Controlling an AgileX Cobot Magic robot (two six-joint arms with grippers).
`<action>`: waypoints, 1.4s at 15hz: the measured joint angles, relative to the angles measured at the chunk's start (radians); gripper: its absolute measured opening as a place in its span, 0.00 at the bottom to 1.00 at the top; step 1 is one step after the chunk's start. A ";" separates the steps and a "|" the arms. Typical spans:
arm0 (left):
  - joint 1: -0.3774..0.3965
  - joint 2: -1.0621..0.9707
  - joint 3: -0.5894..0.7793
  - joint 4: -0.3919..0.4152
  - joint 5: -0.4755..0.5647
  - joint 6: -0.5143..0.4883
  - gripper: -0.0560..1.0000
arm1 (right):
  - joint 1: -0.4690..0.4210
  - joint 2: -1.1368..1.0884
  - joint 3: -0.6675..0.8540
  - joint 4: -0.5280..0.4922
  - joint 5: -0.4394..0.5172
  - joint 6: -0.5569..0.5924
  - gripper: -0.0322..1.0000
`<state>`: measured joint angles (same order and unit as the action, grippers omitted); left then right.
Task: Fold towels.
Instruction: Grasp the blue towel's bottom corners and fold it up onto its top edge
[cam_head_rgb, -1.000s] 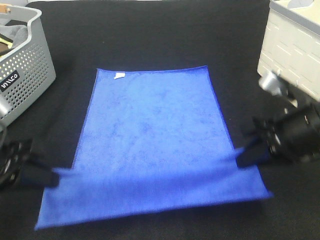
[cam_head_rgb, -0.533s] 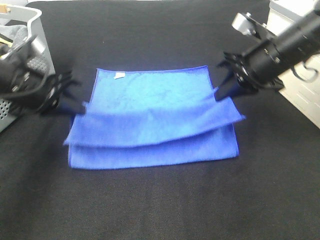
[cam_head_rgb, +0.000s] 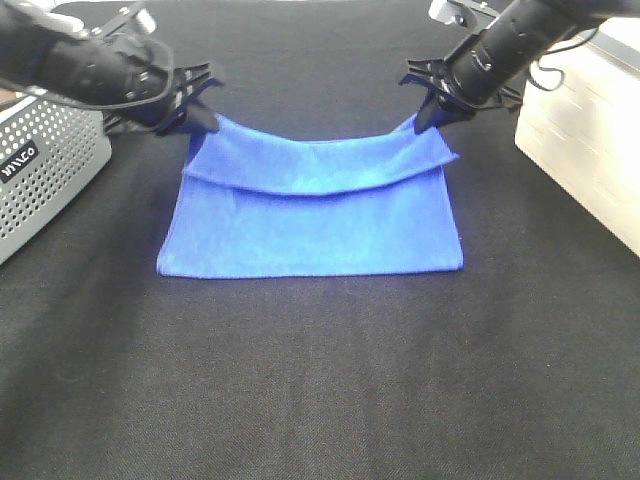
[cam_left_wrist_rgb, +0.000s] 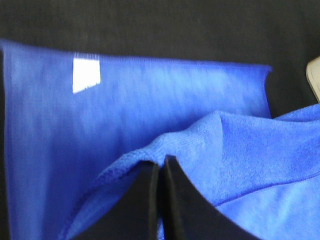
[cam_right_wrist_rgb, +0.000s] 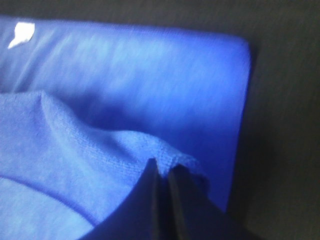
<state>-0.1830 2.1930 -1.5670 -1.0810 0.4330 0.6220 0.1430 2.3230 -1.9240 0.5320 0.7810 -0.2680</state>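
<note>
Seen from above only: blue towel (cam_head_rgb: 310, 225) doubled over on the black table (cam_head_rgb: 320, 390), top layer sagging between left gripper (cam_head_rgb: 205, 118) and right gripper (cam_head_rgb: 428, 115), each clenched on a lifted corner. From the wrists only: white tag (cam_left_wrist_rgb: 86, 75) on the lower layer. Flanking: grey perforated basket (cam_head_rgb: 50, 165), white crate (cam_head_rgb: 580, 140).

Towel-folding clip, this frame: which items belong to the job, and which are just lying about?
Part of the job:
blue towel, half folded on the black table
left pincer, shut on one corner of the towel
right pincer, shut on the other corner

Lying about:
grey perforated basket, far left
white crate, far right
</note>
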 joint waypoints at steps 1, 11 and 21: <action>0.000 0.043 -0.051 0.000 -0.014 0.000 0.05 | -0.009 0.049 -0.065 -0.006 0.000 0.007 0.03; 0.000 0.241 -0.258 0.027 -0.093 0.000 0.17 | -0.017 0.240 -0.224 -0.038 -0.076 0.011 0.17; 0.058 0.180 -0.260 0.127 0.229 -0.070 0.65 | -0.017 0.239 -0.299 -0.095 0.325 0.113 0.80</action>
<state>-0.1250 2.3730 -1.8270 -0.9540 0.6620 0.5520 0.1260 2.5620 -2.2230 0.4370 1.1060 -0.1550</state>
